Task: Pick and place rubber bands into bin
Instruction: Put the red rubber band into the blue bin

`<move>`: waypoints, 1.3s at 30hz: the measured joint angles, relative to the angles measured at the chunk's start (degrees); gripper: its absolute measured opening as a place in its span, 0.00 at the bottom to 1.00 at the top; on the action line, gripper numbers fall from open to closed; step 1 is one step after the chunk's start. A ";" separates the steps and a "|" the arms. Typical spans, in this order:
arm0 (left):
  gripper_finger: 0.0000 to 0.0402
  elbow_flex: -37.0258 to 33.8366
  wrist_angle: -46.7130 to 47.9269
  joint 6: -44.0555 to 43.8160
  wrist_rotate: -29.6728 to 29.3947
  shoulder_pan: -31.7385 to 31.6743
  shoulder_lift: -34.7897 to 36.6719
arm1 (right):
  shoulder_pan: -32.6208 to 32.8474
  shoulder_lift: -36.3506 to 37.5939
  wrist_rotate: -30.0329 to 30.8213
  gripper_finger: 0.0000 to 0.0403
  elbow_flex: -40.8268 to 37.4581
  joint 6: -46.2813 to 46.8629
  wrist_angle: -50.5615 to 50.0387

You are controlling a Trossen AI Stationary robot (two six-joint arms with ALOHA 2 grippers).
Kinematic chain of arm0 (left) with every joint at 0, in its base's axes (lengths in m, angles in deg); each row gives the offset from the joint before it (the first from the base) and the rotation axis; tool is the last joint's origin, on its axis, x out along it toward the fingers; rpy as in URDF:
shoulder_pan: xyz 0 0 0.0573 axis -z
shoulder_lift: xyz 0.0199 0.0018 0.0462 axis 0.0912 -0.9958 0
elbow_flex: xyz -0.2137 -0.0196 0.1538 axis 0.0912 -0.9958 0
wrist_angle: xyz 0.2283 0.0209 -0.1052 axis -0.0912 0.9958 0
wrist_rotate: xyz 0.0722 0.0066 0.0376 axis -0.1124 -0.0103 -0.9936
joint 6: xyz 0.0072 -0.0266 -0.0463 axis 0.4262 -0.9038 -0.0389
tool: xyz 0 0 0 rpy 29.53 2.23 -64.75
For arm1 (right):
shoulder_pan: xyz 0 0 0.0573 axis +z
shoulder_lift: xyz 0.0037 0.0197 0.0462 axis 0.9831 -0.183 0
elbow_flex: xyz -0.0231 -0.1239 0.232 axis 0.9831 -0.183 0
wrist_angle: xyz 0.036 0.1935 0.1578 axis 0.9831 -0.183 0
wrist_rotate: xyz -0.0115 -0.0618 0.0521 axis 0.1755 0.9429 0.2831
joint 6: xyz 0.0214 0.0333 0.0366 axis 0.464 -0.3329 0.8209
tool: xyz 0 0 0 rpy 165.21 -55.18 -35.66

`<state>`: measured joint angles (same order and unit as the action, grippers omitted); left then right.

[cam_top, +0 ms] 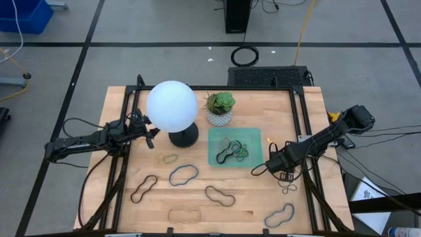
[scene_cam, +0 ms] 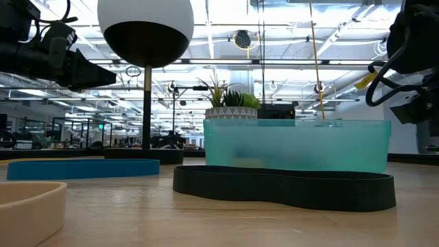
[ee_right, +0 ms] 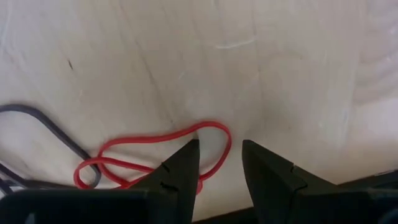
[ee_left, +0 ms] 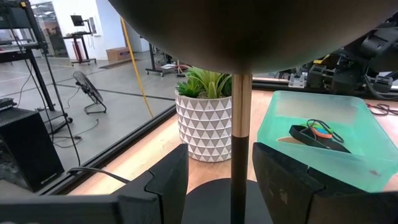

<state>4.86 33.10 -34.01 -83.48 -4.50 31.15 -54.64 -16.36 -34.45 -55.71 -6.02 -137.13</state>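
Some bands are already in my bin [cam_top: 258,160]. I can see a little pile of them there, dark ones with a bit of green and orange. The bin sits in the middle of the table [cam_top: 276,105], just in front of the plant [cam_top: 220,108].

A lot is still left to do. Five bands lie on the table on my side of the bin: a small green band [cam_top: 170,158], a blue band [cam_top: 183,174], a black band [cam_top: 143,188], a brown band [cam_top: 220,195] and a tan band [cam_top: 184,214]. One more dark band [cam_top: 279,215] lies off to the bin's right, nearer me. So I think I am less than half done.

My right end effector [cam_top: 271,166] is just beside the bin's right edge. Its fingers are apart and hold nothing. My left end effector [cam_top: 150,135] waits by the lamp [cam_top: 172,110], to the left of the bin. Its fingers are apart and empty too.

My right wrist view shows a red band [ee_right: 155,155] on the wood, right at my finger tips. From above, that band is too small to make out. My left wrist view looks into the bin from the side and shows the orange and black loops inside. The low view shows the bin's wall, but the bands inside are only a blur.
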 joint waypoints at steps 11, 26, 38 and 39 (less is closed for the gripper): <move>0.46 0.00 0.02 0.00 0.01 0.02 0.00 | 0.00 0.00 0.06 0.29 -0.04 0.10 0.68; 0.46 0.00 0.07 0.16 0.01 0.00 0.00 | 0.04 -0.04 0.23 0.04 -0.07 -3.13 1.23; 0.46 0.00 0.08 0.15 0.01 0.02 0.00 | 0.02 0.34 0.75 0.00 0.99 -1.17 -0.23; 0.46 0.00 0.09 0.13 0.00 0.00 0.00 | 0.02 0.73 1.09 0.00 1.67 -1.14 -1.11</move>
<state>4.86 33.19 -33.88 -83.48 -4.49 31.15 -54.62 -15.63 -33.36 -54.04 -7.16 -138.24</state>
